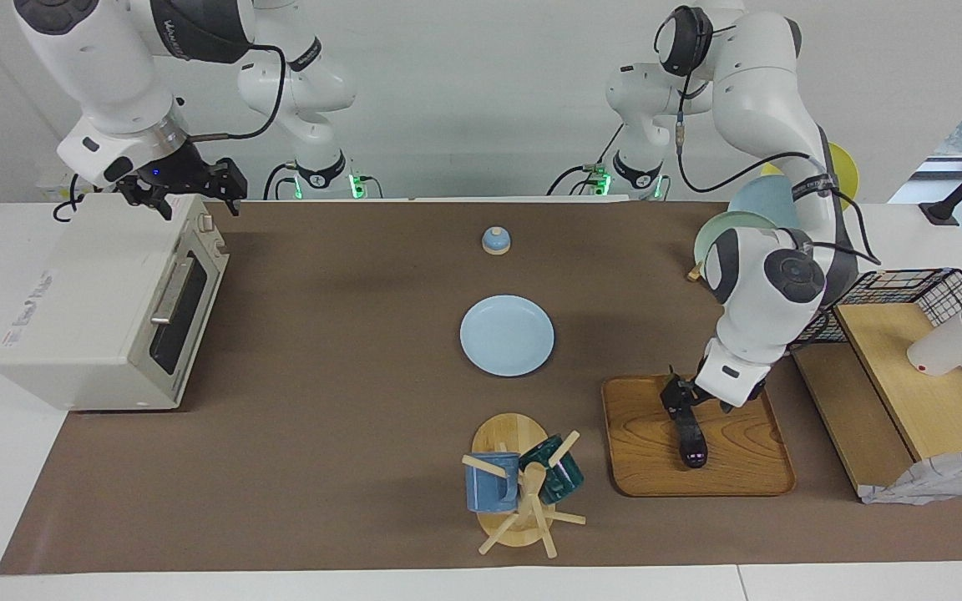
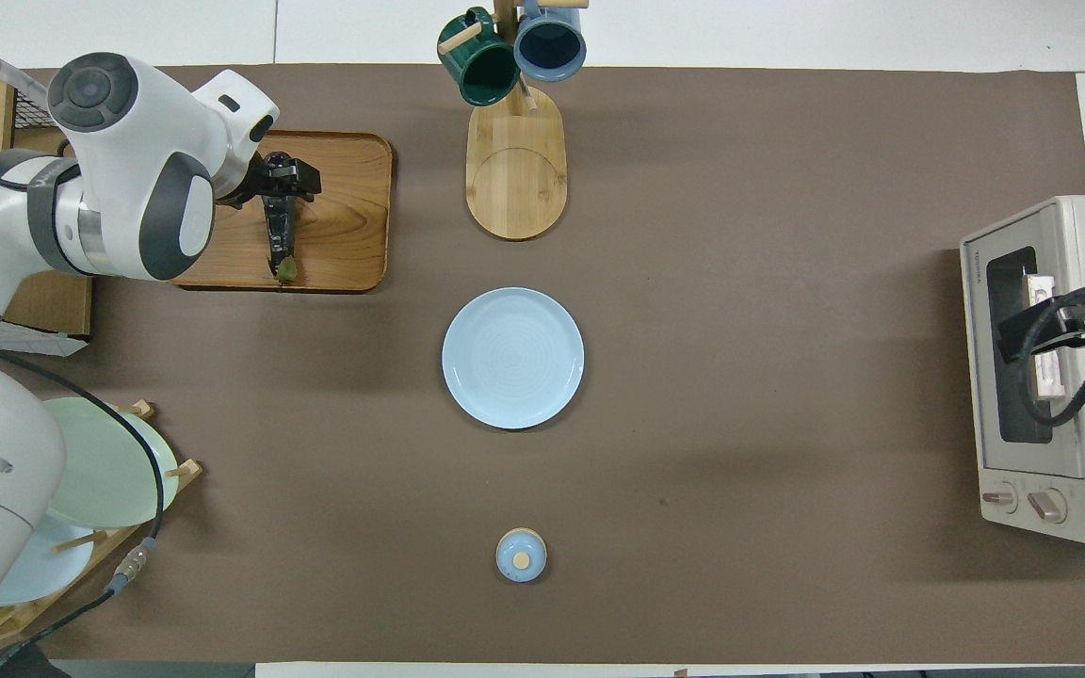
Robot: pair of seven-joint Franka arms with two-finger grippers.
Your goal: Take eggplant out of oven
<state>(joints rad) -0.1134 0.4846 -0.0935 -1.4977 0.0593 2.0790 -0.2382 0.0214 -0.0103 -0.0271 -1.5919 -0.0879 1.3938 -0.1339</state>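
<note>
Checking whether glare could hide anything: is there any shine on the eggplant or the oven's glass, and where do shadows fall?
Facing view: a small highlight on the eggplant lying on the wooden tray; the oven window is dark, without glare. Overhead view: soft, faint shadows beside the blue plate.

We see a brightly and evenly lit scene, the light coming from above and casting only soft, faint shadows on the brown mat (image 1: pixel 347 376) beside the oven (image 1: pixel 105 305) and under the arms. Both views look sharp throughout. A small glint shows on the eggplant (image 1: pixel 692 441).
</note>
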